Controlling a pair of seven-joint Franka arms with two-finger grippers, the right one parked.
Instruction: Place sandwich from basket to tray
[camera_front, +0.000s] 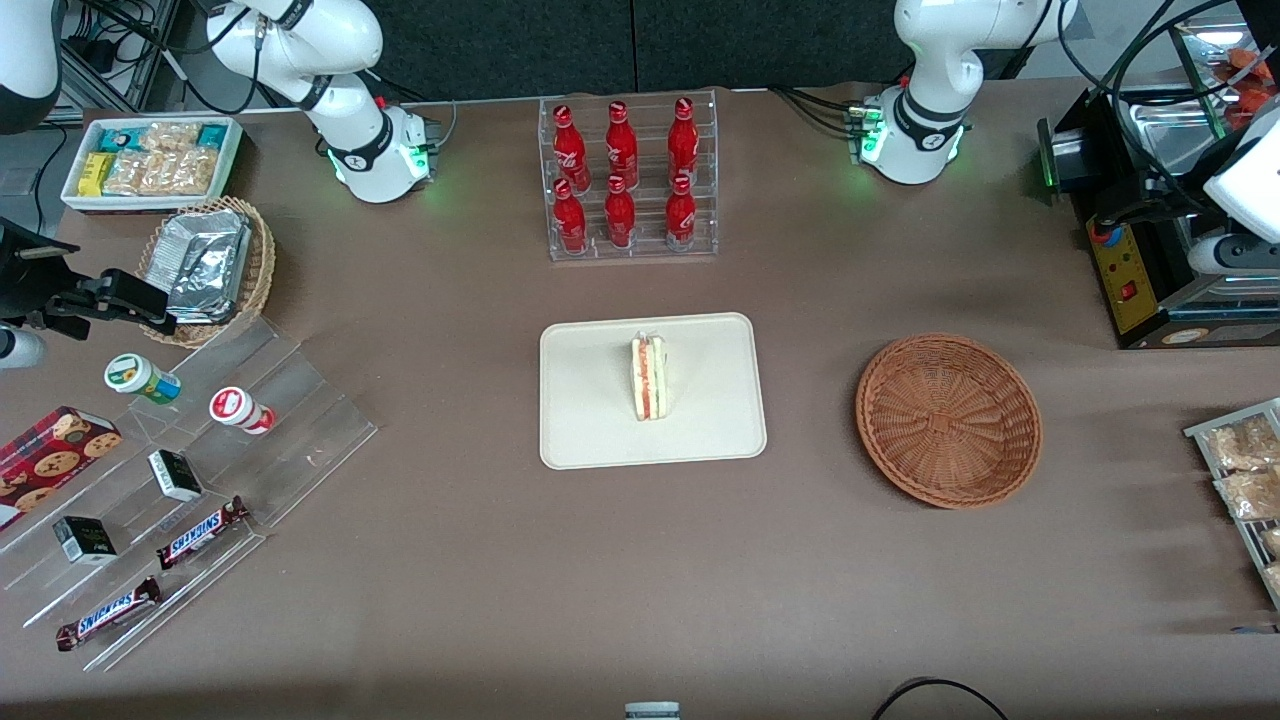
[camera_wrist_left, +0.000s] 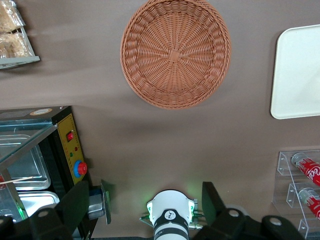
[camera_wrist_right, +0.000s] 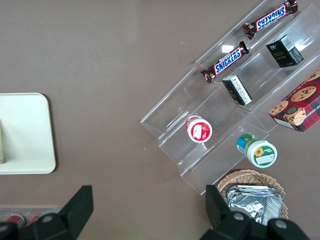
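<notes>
The sandwich (camera_front: 648, 377) stands on its edge in the middle of the cream tray (camera_front: 600, 430), its red-pink filling facing up. The reddish-brown wicker basket (camera_front: 948, 420) sits beside the tray toward the working arm's end of the table, with nothing in it. In the left wrist view the basket (camera_wrist_left: 175, 52) and one end of the tray (camera_wrist_left: 300, 70) show from high up. My gripper (camera_wrist_left: 147, 205) hangs high over the table near the arm's white base (camera_wrist_left: 170, 215), well clear of both. It is open, with nothing between its dark fingers (camera_wrist_left: 215, 200).
A clear rack of red cola bottles (camera_front: 630, 180) stands farther from the front camera than the tray. A black appliance (camera_front: 1150, 250) and snack packets (camera_front: 1245, 480) sit at the working arm's end. Acrylic steps with snacks (camera_front: 200, 470) and a tan foil-packet basket (camera_front: 205, 265) lie toward the parked arm's end.
</notes>
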